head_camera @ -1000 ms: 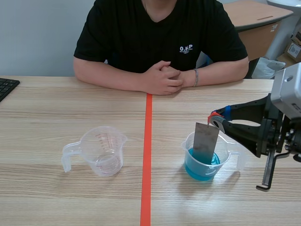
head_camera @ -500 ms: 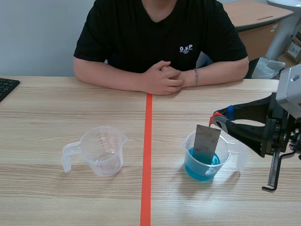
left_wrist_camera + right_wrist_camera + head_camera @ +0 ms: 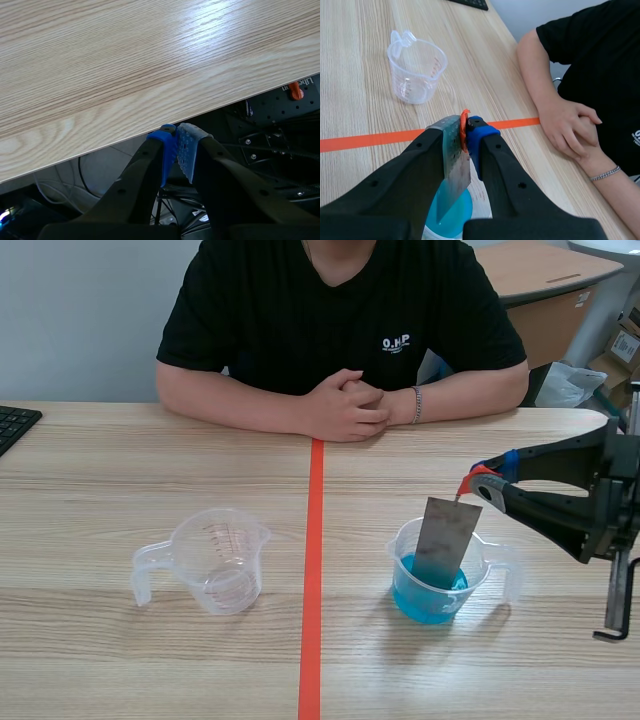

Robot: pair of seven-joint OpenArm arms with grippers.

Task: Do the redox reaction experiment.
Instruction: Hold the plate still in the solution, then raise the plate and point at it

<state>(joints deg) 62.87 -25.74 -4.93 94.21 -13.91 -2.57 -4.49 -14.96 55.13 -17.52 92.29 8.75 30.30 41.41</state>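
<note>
While the left gripper (image 3: 177, 145), pads pressed together on nothing, hangs off the edge of the pale wood-grain table (image 3: 125, 60), the right gripper (image 3: 478, 484) pinches a red clip on the top edge of a mottled grey metal sheet (image 3: 443, 540) whose lower end dips, tilted, into blue liquid (image 3: 425, 605) in a clear measuring cup (image 3: 400, 540). Well apart, across the orange-red tape line (image 3: 312, 590), stands an empty measuring cup (image 3: 222, 562) with red graduations. Beyond, a person (image 3: 330, 310) in a black T-shirt rests clasped hands (image 3: 345, 405) on the table.
</note>
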